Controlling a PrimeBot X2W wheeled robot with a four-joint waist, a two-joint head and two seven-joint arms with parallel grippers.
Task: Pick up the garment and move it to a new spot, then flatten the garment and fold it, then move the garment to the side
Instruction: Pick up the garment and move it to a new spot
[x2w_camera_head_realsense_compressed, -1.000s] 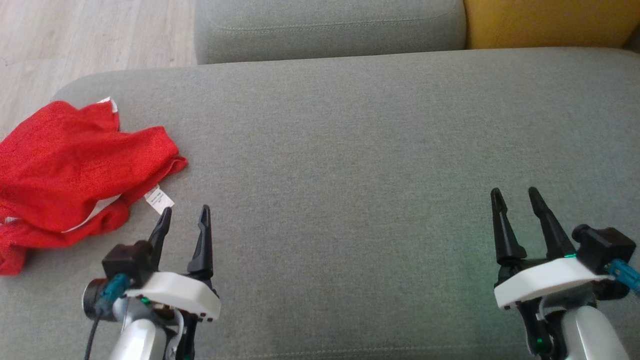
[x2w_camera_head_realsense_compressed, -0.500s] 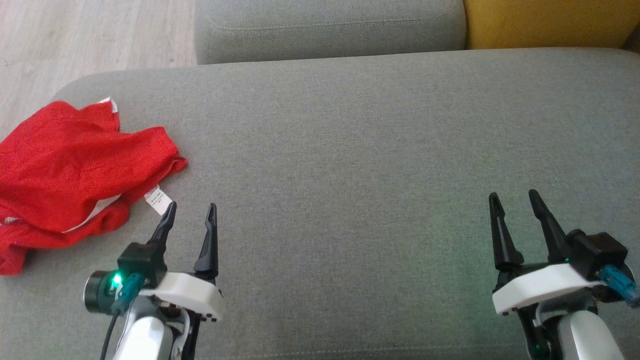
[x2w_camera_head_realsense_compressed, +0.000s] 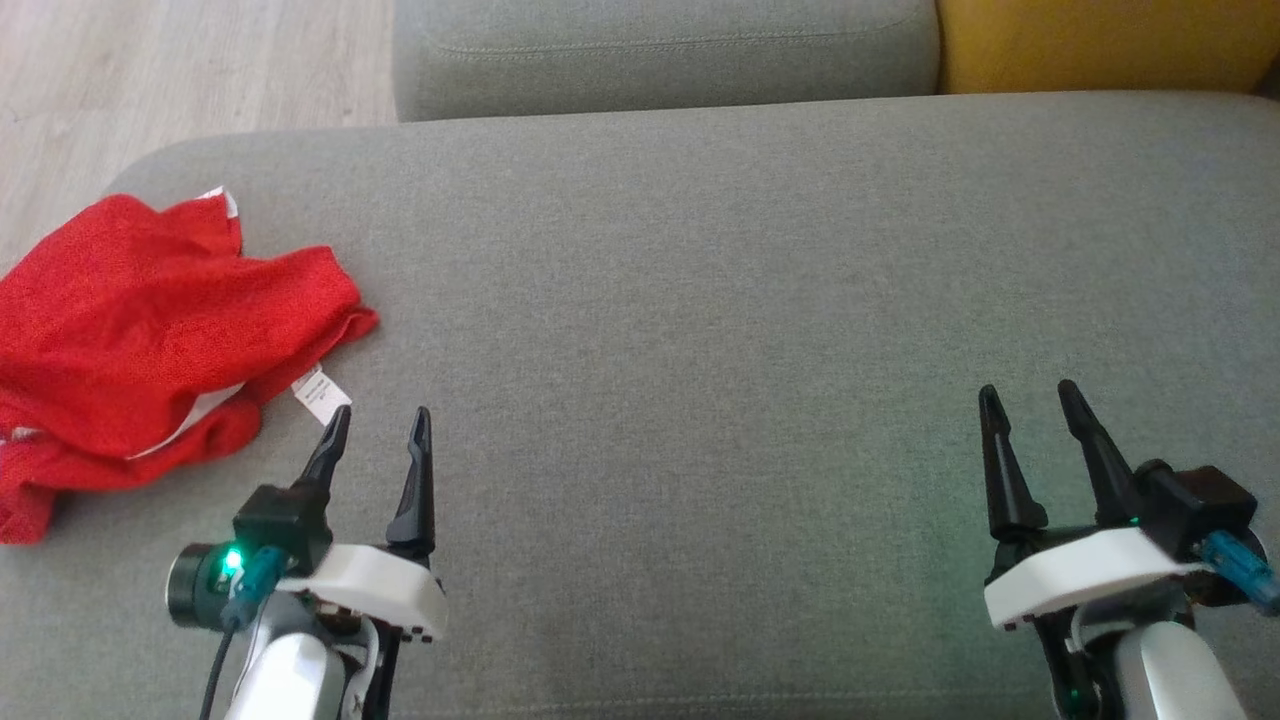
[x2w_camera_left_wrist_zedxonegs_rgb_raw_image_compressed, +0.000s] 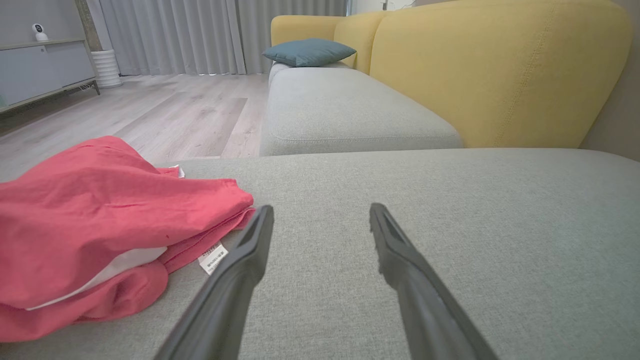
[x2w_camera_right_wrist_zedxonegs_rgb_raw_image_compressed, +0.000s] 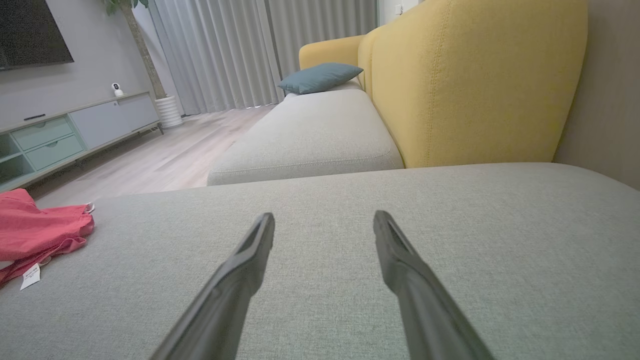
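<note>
Pale forearms rise from the near edge of the grey seat cushion, one toward each near corner. The left end effector is open and holds nothing, its two dark fingers spread over bare fabric in the left wrist view. The right end effector is also spread wide and empty, over bare cushion well apart from the left one, near the right edge.

Just beyond the left end effector's outer fingertip lies a small white label belonging to the red garment. Whether the tip touches the label cannot be told. The garment lies crumpled in loose folds along the cushion's left edge, reaching up toward the far left corner, with a strip of white lining showing at its near side. In the right wrist view it sits far off to the left.

Past the far edge sits a second grey cushion, with a yellow backrest to its right. Light wooden floor lies beyond the far left corner. Farther back, a blue pillow rests on that second cushion, before grey curtains.
</note>
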